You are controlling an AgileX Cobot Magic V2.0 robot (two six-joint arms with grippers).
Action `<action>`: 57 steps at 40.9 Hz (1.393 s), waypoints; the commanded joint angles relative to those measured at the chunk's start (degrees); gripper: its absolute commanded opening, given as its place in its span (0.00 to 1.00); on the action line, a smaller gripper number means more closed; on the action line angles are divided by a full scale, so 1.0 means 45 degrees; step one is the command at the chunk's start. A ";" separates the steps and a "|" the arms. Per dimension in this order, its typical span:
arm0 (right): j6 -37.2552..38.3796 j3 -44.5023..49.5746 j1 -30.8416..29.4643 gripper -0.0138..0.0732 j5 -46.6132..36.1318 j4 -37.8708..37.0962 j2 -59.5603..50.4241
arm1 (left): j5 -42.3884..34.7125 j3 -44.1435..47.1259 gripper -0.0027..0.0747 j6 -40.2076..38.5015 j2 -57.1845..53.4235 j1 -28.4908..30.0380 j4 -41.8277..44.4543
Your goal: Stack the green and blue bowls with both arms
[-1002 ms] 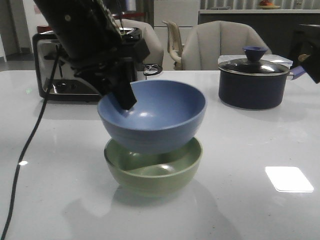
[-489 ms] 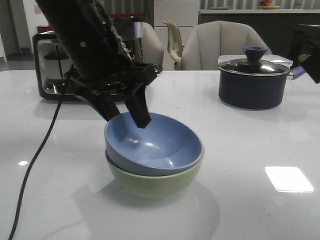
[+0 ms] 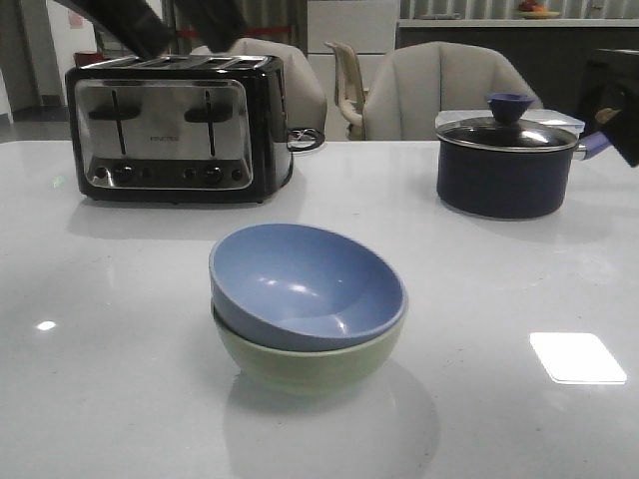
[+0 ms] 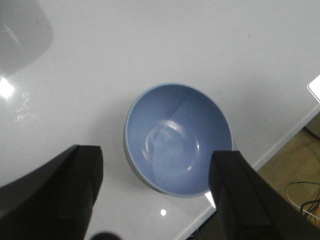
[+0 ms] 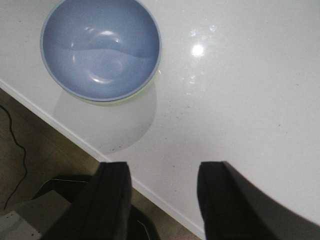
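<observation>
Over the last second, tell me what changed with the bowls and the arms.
The left arm lowered the blue bowl into the green bowl, let go and pulled up and away; its left gripper now hangs open above the stack. The blue bowl sits tilted inside. The green bowl, toaster, saucepan and right gripper stayed put.

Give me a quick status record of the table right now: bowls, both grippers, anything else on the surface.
blue bowl: nested inside the green one, sitting tilted, not level
green bowl: upright on the table, under the blue
left gripper: jaws open, empty, above the stack, not touching
right gripper: jaws open, empty, off to the side of the bowls
toaster: back left, clear of the bowls
saucepan: back right, lid on
stack state: done, though blue is not seated flat
</observation>
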 commanded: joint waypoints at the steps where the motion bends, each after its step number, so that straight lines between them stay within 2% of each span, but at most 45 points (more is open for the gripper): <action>1: -0.0098 -0.0335 0.0009 0.66 -0.0654 -0.0047 -0.0165 | -0.0812 0.0844 0.70 0.0058 -0.2068 -0.0034 0.0248; 18: -0.0098 -0.0335 0.0009 0.66 -0.0617 -0.0047 -0.0165 | -0.1796 0.5752 0.70 0.0058 -0.8610 -0.0034 0.1079; 28: -0.0098 -0.0335 0.0009 0.65 -0.0591 -0.0047 -0.0165 | -0.1998 0.7512 0.68 0.0058 -1.0802 -0.0034 0.1228; 33: -0.0098 -0.0335 0.0009 0.54 -0.0535 -0.0047 -0.0165 | -0.2219 0.7780 0.57 0.0058 -1.0916 -0.0034 0.1228; 39: -0.0098 -0.0335 0.0009 0.34 -0.0402 -0.0047 -0.0165 | -0.2394 0.7862 0.39 0.0058 -1.0916 -0.0034 0.1228; 44: -0.0098 -0.0335 0.0009 0.23 -0.0338 -0.0047 -0.0165 | -0.2394 0.7862 0.26 0.0058 -1.0916 -0.0034 0.1228; 49: -0.0098 -0.0335 0.0009 0.20 -0.0389 -0.0047 -0.0165 | -0.2341 0.7862 0.16 0.0058 -1.0916 -0.0034 0.1228; 57: -0.0098 -0.0335 0.0009 0.20 -0.0421 -0.0047 -0.0165 | -0.2307 0.7862 0.17 0.0058 -1.0916 -0.0034 0.1228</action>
